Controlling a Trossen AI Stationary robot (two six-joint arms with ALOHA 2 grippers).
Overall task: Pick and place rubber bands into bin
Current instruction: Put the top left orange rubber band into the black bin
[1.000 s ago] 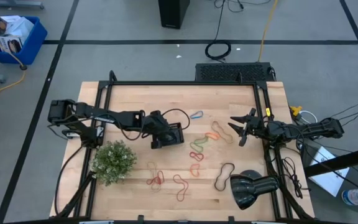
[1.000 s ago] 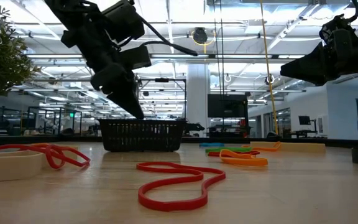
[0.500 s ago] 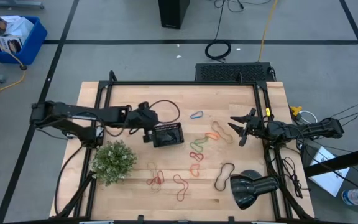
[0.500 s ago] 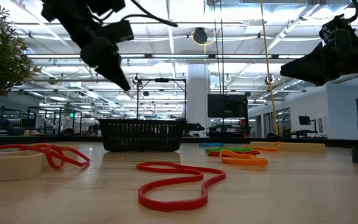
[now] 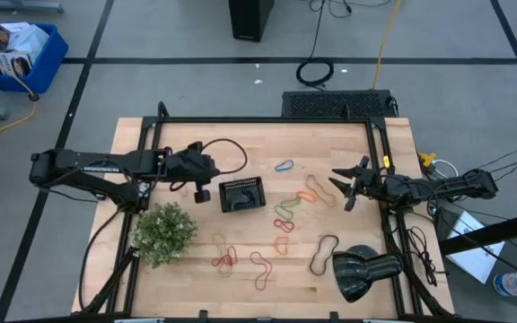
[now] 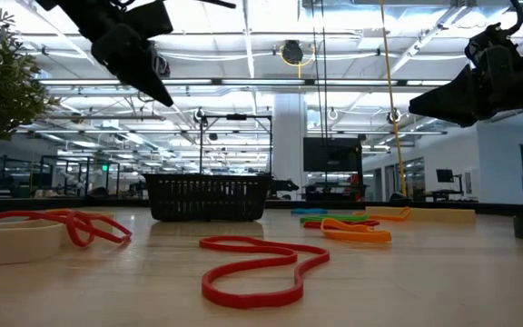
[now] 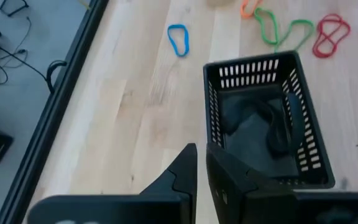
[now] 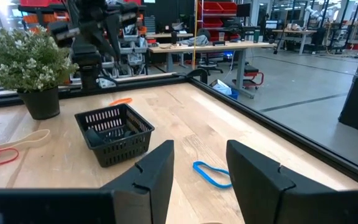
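Two tools hung above your table (image 5: pixel 348 135): the left tool (image 5: pixel 201 190), pinched shut and empty, beside the bin (image 5: pixel 242 195); the right tool (image 5: pixel 341 188), partly open and empty, near the right edge.

Table (image 5: pixel 330 135): pale wood boards with visible grain and a faint satin sheen, edged by a matt black metal frame (image 5: pixel 267 120). Bin (image 7: pixel 260 118): black mesh-sided tray of hard, slightly glossy material, whether plastic or coated wire cannot be told; dark floppy bands lie inside. Rubber bands (image 6: pixel 257 268): smooth, matt rubber loops in red, orange, green and blue. Left pincer (image 7: pixel 199 180) and right pincer (image 8: pixel 197 171): matt black, smooth-faced fingers. Plant (image 8: pixel 30 59): fine, rough-looking foliage in a dark matt pot. Floor (image 5: pixel 196 54): smooth grey, dull finish.
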